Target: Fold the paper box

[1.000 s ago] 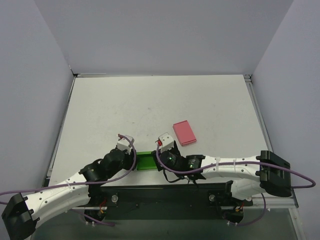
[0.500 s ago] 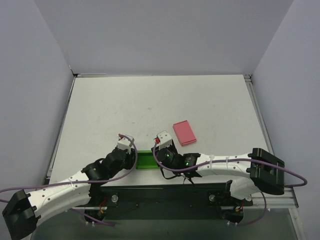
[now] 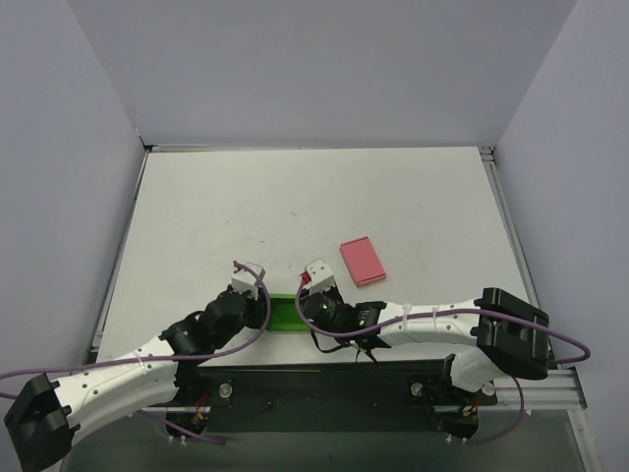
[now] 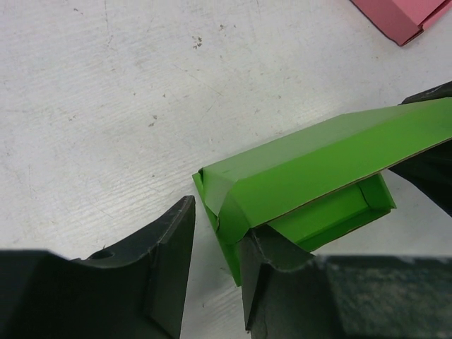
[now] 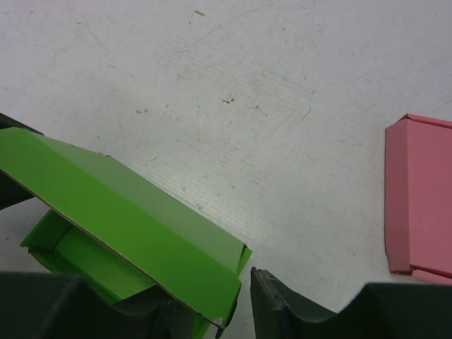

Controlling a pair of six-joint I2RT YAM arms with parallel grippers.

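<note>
A small bright green thin-card paper box (image 3: 283,312) lies on the white tabletop (image 3: 295,197), right between the two claws, one claw at each of its short ends.

In the left wrist view, the left claw (image 4: 217,224) is half open around the box's near end. The folded corner of the card sits in the gap and touches the right-hand finger (image 4: 272,282). A thin strip of tabletop shows between the card and the other finger (image 4: 166,268), so nothing is pinched. From this claw a broad green panel slopes up and away to the right, raised above a shallow green tray under it. The dark tip of the other claw shows at the panel's far end.

In the right wrist view, the right claw (image 5: 212,300) is also partly spread at the opposite end. One finger is mostly hidden under the sloping panel, and the other finger (image 5: 289,307) stands just beside the card's edge, not pressing on it.

A flat pink rectangular card box (image 3: 362,262) lies ahead and to the right of the right claw, well apart from the green one.
</note>
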